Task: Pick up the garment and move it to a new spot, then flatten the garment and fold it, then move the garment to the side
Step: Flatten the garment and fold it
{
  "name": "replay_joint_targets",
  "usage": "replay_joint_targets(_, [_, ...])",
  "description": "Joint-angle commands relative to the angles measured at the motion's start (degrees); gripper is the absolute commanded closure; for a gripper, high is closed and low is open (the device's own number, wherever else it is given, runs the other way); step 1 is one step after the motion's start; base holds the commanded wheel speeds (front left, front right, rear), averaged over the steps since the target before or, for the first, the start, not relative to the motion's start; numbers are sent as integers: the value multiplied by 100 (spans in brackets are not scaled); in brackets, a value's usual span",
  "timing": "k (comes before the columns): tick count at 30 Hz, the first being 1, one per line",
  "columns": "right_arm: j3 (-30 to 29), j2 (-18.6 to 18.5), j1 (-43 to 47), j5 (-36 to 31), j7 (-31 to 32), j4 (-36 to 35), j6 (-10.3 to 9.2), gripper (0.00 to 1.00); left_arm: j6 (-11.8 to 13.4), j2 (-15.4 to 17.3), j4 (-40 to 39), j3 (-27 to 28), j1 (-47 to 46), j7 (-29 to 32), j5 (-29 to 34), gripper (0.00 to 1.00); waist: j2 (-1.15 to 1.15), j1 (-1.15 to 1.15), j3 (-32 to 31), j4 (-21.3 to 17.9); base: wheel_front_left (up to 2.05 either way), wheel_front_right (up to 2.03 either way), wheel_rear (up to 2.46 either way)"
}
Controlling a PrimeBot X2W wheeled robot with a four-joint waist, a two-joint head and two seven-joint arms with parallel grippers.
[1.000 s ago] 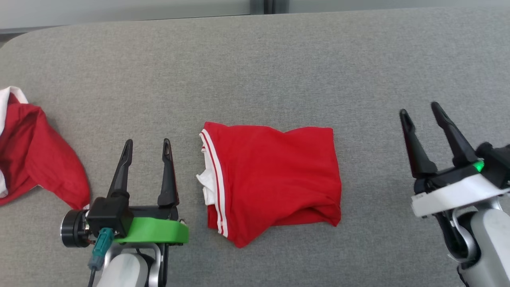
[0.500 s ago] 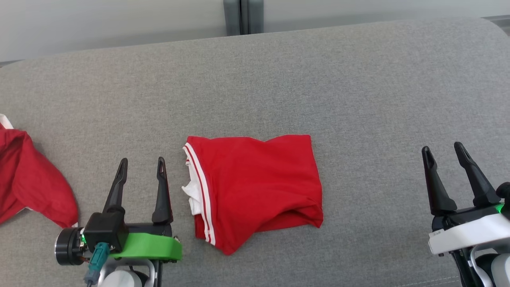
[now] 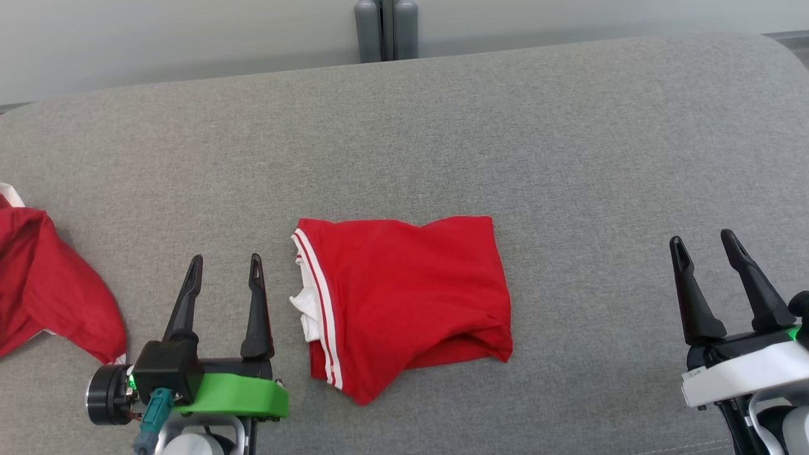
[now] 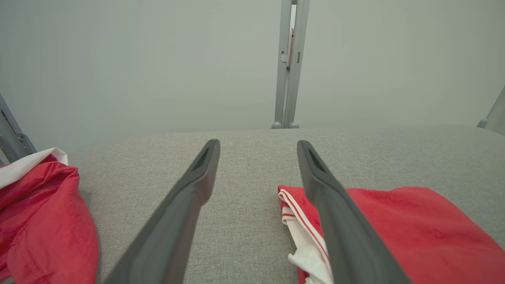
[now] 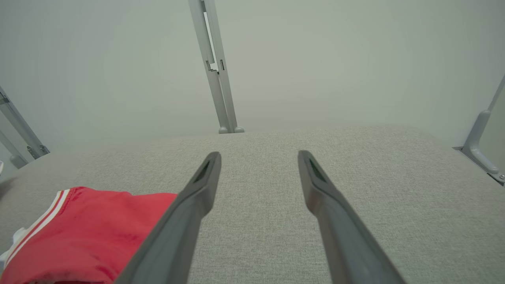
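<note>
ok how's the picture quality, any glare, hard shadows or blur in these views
Head view: soft even light, no glare, sharp, just a thin shadow at the near edge of the folded garment. Left wrist view: the left gripper looms large toward the lens; the wall behind is pale and hazy. Right wrist view: same flat light, and the grey post leans, likely wide-angle distortion.

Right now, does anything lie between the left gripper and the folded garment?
Nothing visible does. The open left gripper is just left of the folded garment, with bare grey surface between them. A second red garment lies on the gripper's other side.
</note>
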Motion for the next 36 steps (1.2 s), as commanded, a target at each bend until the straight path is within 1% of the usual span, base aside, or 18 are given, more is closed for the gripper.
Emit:
replay_joint_targets(1, [22,-29,-41,24,-6,10,0,0,33,30,-29,-8,15,6,-39,0,0,0,23,10,0,0,0])
replay_joint_targets(2, [59,-45,-73,37,16,28,0,0,30,30,-34,-16,-6,6,-37,0,0,0,42,17,0,0,0])
replay_joint_targets(3, [111,-51,-123,60,37,44,0,11,24,29,-43,-26,-43,10,-26,0,0,0,75,33,0,0,0])
replay_joint_targets(4, [195,-76,-170,81,68,79,1,64,19,28,-53,-33,-86,10,-16,0,0,0,107,45,0,0,0])
replay_joint_targets(5, [330,-100,-232,128,91,142,0,100,10,24,-61,-42,-138,9,-1,0,0,0,150,64,0,0,0])
replay_joint_targets(8, [817,-140,-480,228,109,357,1,100,-23,-2,-57,-81,-262,6,32,0,0,0,263,132,0,0,0])
replay_joint_targets(12, [1724,-131,-970,434,15,800,0,100,-51,-52,-26,-108,-466,-34,51,0,0,0,419,257,0,0,0])
replay_joint_targets(15, [2506,-60,-1408,649,-83,1249,0,100,-75,-92,7,-129,-587,-60,67,0,0,0,518,344,0,0,0])
replay_joint_targets(19, [3319,26,-1915,983,-177,1913,0,100,-120,-157,78,-168,-720,-99,89,0,0,0,602,468,0,0,0])
replay_joint_targets(21, [3673,5,-2081,1143,-144,2210,1,100,-142,-187,118,-183,-766,-116,86,0,0,0,637,520,0,0,0])
replay_joint_targets(25, [4223,-89,-2228,1486,-32,2693,0,100,-166,-244,168,-203,-835,-125,97,0,0,0,676,595,0,0,0])
replay_joint_targets(31, [4754,-222,-2219,1940,-67,3152,0,100,-187,-276,216,-165,-865,-154,119,0,0,0,723,613,0,0,0])
replay_joint_targets(34, [4949,-273,-2169,2084,-174,3219,0,100,-183,-288,240,-146,-829,-163,124,0,0,0,706,594,0,0,0])
replay_joint_targets(36, [5021,-316,-2168,2151,-324,3078,1,100,-175,-284,256,-123,-781,-167,123,0,0,0,680,566,0,0,0])
